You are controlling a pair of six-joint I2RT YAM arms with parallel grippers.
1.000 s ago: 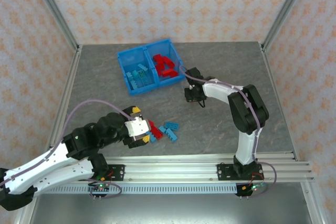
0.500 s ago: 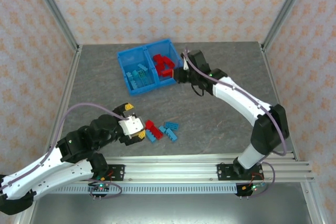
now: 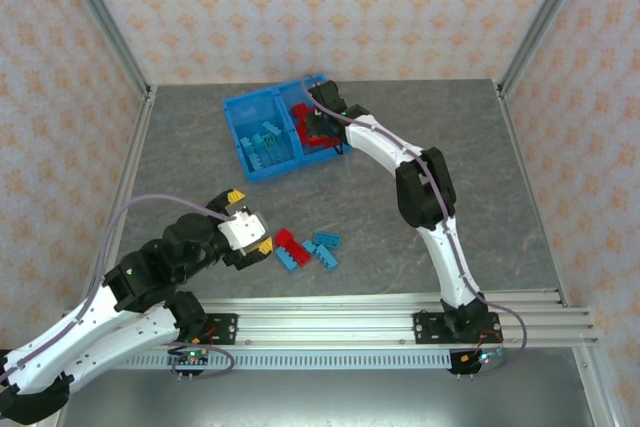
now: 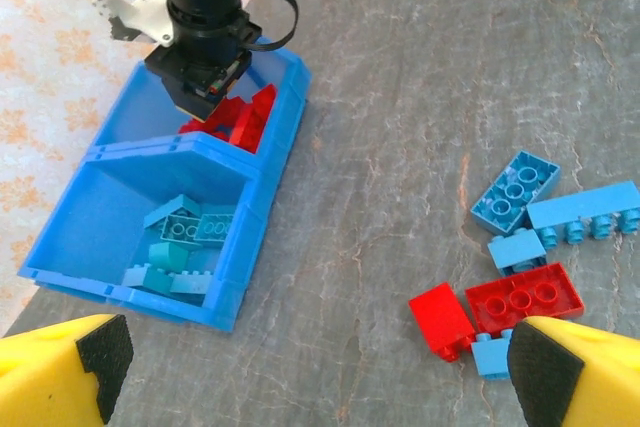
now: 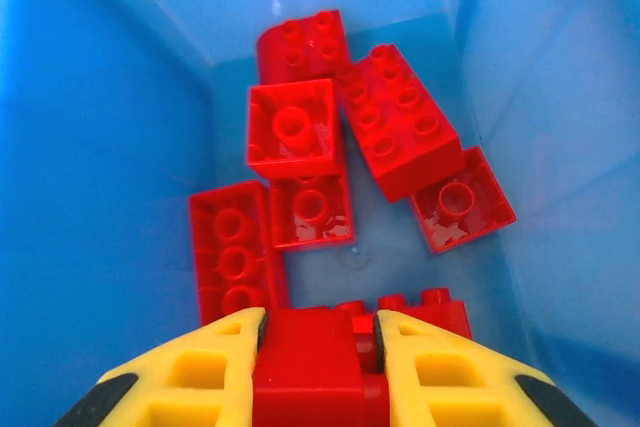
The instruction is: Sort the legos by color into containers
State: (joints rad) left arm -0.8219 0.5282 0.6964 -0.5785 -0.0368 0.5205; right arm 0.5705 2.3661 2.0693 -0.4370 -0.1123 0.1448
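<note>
Right gripper (image 5: 320, 335) is clamped on a small red studded plastic brick (image 5: 308, 375), hanging just over the right compartment of the blue plastic bin (image 4: 272, 187) where the other red bricks (image 5: 385, 132) lie. Left gripper (image 4: 320, 352) is wide open and empty above the grey table (image 4: 400, 97), near a loose bunch of red and light blue bricks (image 4: 520, 295). The bin's left compartment holds more light blue bricks (image 4: 185, 242).

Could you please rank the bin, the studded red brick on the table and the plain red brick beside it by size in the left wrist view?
bin
studded red brick
plain red brick
The bricks lie together, so nearness hardly matters.
</note>
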